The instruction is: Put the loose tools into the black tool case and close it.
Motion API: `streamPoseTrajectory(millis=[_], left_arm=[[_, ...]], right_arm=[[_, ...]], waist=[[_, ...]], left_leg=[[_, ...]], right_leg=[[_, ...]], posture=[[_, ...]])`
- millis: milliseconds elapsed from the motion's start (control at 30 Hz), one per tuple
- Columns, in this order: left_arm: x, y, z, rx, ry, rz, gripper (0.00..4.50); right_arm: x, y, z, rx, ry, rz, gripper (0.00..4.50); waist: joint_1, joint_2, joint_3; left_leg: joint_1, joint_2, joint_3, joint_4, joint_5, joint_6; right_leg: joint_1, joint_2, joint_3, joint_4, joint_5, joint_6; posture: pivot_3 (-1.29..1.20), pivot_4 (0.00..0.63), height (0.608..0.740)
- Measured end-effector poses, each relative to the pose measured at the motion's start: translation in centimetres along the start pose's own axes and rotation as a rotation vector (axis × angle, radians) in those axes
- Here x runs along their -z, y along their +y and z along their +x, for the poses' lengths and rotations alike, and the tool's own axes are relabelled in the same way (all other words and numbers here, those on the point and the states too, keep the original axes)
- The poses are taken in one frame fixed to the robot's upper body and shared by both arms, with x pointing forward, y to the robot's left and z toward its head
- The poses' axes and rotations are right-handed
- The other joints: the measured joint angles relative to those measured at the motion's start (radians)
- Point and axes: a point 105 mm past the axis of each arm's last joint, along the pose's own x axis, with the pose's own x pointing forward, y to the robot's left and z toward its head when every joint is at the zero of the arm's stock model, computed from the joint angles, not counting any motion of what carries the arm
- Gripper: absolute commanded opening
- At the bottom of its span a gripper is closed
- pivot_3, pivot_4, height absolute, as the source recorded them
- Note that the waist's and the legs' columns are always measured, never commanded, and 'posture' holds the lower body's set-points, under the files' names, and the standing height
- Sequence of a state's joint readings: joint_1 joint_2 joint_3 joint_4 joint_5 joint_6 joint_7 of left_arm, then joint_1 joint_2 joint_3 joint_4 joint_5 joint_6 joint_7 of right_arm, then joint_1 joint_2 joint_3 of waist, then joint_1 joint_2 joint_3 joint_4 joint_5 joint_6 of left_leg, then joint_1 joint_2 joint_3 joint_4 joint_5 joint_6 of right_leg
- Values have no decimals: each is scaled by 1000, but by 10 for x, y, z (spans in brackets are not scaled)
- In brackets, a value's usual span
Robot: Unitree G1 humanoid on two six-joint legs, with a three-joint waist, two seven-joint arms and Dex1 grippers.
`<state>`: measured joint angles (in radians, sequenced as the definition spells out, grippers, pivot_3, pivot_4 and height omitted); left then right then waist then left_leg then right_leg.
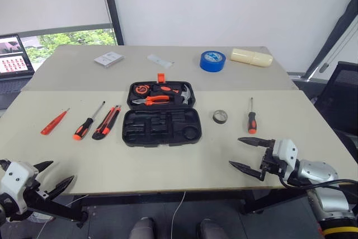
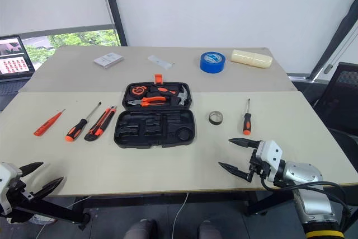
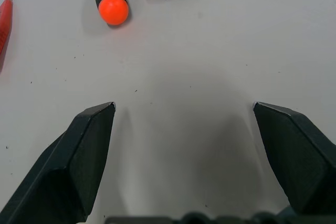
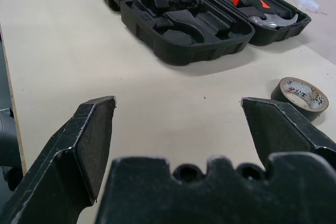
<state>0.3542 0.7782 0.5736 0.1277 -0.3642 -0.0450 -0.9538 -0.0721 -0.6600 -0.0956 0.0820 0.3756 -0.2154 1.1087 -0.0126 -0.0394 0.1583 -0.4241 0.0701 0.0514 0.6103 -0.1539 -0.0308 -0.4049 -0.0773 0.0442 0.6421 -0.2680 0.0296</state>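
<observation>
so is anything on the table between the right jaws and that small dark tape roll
Nothing visible. The right gripper hangs open at the table's near edge, and bare tabletop lies between it and the small dark tape roll. The black tool case lies open to the roll's left, off that line.

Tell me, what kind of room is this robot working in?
Probably an office or lab set up for robot trials, not a real workshop. Plain pale tables stand before a white wall, a laptop sits by a window with a roller blind, and an open tool case lies among neatly spaced tools.
</observation>
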Motion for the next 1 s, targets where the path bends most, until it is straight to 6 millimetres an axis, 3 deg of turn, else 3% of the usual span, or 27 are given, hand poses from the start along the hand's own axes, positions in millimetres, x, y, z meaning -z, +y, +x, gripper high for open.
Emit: streamPoseTrajectory(millis=[67, 167, 267, 367, 500, 600, 700, 900, 1000], left_arm=[[0, 0, 0, -4, -3, -11, 4500], [-7, 18, -13, -145, -100, -252, 4500], [-3, 37, -34, -298, -118, -405, 4500], [23, 42, -56, -396, -40, -558, 4500], [32, 40, -60, -392, 1, -656, 4500], [14, 50, -49, -356, 10, -634, 4500], [-16, 56, -27, -292, 26, -569, 4500], [-58, 55, 40, -191, 87, -527, 4500], [-70, 60, 67, -191, 110, -512, 4500]], right_arm=[[0, 0, 0, 0, -2, 1, 4449], [-9, 6, 12, -8, -96, 34, 4449], [-37, 8, 28, -27, -259, 98, 4449], [-74, 2, 41, -36, -401, 49, 4449], [-89, 2, 48, -45, -439, 30, 4449], [-101, 2, 56, -60, -465, 21, 4449], [-116, -1, 60, -70, -487, -13, 4449], [-126, -1, 70, -96, -484, -24, 4449], [-129, -1, 72, -103, -482, -35, 4449]], waist=[[0, 0, 0], [-7, -3, 0], [-15, -2, 0], [-25, -3, 0], [-7, -9, -2], [7, -10, -2], [14, -10, -2], [14, -12, -3], [10, -12, -3]], left_leg=[[0, 0, 0, 0, 0, 0], [0, 2, 0, 0, 0, 0], [1, 2, 0, 0, 0, 0], [1, 2, 0, 0, 0, 0], [1, 2, -1, 0, 0, -1], [-1, 3, 1, 0, -1, -2], [-1, 5, 5, 0, -1, -2], [-8, 7, 7, 1, 0, -2], [-10, 8, 6, 0, 6, 4]], right_leg=[[0, 0, 0, 0, 0, 0], [0, 2, 0, 1, 0, 1], [0, 2, 0, 2, 2, 4], [-1, 1, -1, 2, 2, 4], [-5, 0, -4, 1, 0, -3], [-7, -1, -5, 1, 4, -8], [-8, -2, -5, 0, 5, -8], [-13, 2, -4, 5, 11, -4], [-16, 5, -3, 6, 11, -4]], posture=[[0, 150, 740], [0, 150, 740], [0, 150, 740], [0, 150, 740], [0, 150, 740], [0, 150, 740], [0, 150, 740], [0, 150, 740], [0, 150, 740]])
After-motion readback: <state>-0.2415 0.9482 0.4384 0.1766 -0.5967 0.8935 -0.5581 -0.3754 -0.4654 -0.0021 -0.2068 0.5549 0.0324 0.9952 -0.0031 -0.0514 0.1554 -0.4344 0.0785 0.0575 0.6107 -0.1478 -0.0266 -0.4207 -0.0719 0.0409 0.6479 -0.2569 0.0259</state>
